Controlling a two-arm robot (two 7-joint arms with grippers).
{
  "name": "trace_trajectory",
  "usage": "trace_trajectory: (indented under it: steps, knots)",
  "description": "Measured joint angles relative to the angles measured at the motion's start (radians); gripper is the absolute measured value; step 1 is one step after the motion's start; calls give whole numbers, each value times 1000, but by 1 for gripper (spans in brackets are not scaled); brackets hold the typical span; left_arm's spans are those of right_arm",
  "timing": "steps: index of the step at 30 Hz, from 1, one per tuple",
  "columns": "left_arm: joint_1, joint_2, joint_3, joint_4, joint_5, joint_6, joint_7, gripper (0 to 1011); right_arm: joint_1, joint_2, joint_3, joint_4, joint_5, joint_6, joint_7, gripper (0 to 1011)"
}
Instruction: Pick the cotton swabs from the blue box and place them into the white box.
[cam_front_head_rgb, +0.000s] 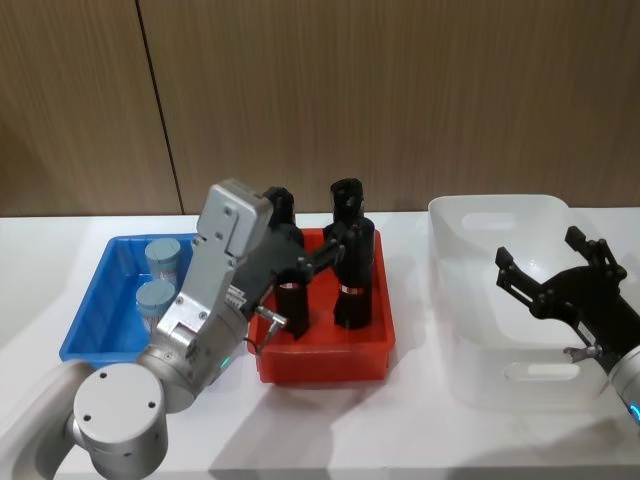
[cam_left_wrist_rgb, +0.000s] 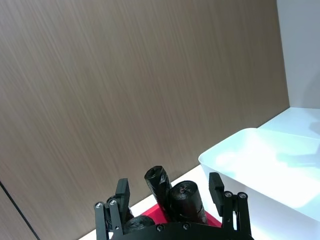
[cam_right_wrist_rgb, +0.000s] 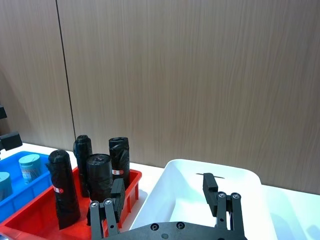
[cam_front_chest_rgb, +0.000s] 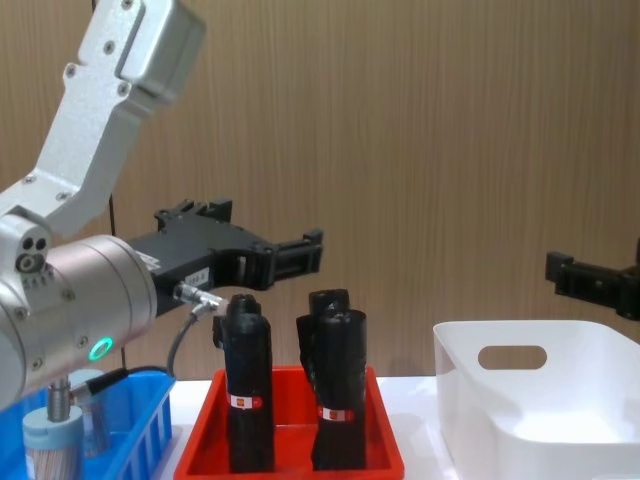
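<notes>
Picking stage: not begun
left claw (cam_left_wrist_rgb: 169, 185): open, empty, over red tray (cam_front_head_rgb: 320, 362)
right claw (cam_right_wrist_rgb: 163, 184): open, above white box (cam_front_head_rgb: 500, 204)
cotton swabs (cam_front_head_rgb: 155, 296): two, in blue box (cam_front_head_rgb: 85, 322)
next: left claw across, down onto one tub

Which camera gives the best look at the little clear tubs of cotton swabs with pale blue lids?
The head view: both clear cotton swab tubs stand in plain sight from above inside the bright blue plastic basket. The right wrist view catches them farther off, one cropped. The chest view shows both, low and from the side.
</notes>
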Motion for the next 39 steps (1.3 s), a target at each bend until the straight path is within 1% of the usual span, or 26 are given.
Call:
trace_trajectory:
  steps: [6, 17, 23, 24, 30, 39]
  knots:
    - [6, 5, -9, -3, -24, 17, 10, 1004, 0, 0, 0, 0, 0, 0, 0, 1002]
    - [34, 24, -29, -34, -71, 76, 87, 1004, 0, 0, 0, 0, 0, 0, 0, 1002]
    - [58, 41, -47, -56, -107, 115, 141, 1004, 0, 0, 0, 0, 0, 0, 0, 1002]
    - [58, 41, -47, -56, -107, 115, 141, 1004, 0, 0, 0, 0, 0, 0, 0, 1002]
    - [87, 63, -65, -76, -149, 148, 188, 1004, 0, 0, 0, 0, 0, 0, 0, 1002]
    - [120, 92, -89, -90, -196, 182, 234, 1004, 0, 0, 0, 0, 0, 0, 0, 1002]
